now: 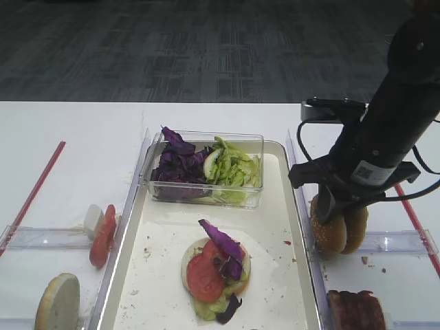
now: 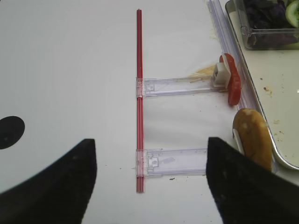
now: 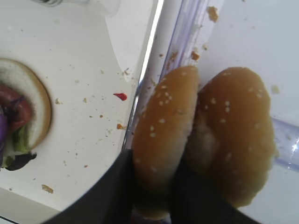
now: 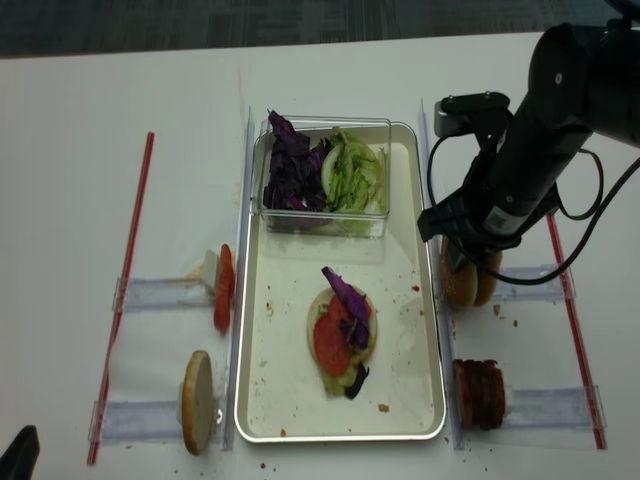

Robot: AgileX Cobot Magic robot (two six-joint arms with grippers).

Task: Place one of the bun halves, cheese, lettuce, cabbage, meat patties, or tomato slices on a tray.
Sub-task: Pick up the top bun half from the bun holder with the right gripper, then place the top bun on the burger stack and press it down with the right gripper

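Note:
Two sesame bun halves stand on edge in a clear rack just right of the tray (image 1: 271, 206). My right gripper (image 3: 154, 196) is shut on the left one, the bun top (image 3: 163, 121) (image 1: 328, 232), one dark finger on each face. The other bun (image 3: 236, 135) leans against it. On the tray lies a stack (image 1: 214, 271) of bun base, lettuce, a tomato slice and cabbage. Tomato slices (image 1: 103, 234) and a pale bun half (image 1: 58, 302) stand left of the tray, meat patties (image 1: 354, 309) at the right. Cheese is out of view. My left gripper (image 2: 152, 182) hangs open over bare table.
A clear plastic box (image 1: 206, 168) of purple cabbage and green lettuce sits at the tray's far end. Clear rack strips (image 2: 175, 161) and red rods (image 2: 138, 93) lie on the white table on both sides of the tray. My right arm's cables (image 1: 412, 185) hang beside the buns.

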